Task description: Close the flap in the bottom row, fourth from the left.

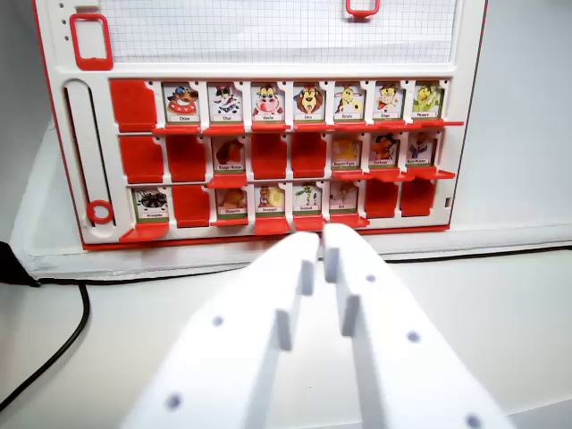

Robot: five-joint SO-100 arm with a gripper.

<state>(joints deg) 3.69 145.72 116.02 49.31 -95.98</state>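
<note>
Since the gripper (322, 239) is nearly closed on nothing, target flap (271, 207) sits just up-left of the tips; its neighbour (307, 204) is directly ahead. Drifting straight risks closing that one instead.

Bright, even light with a soft foreground

The board (268, 134) is evenly lit and fairly sharp, its small picture labels too fine to read. The white fingers (295, 295) at 6 o'clock are close to the lens and blurred, nearly washed out. A soft shadow lies on the tabletop (134, 313) toward 9 o'clock. The board's edges bow slightly toward the corners.
</note>
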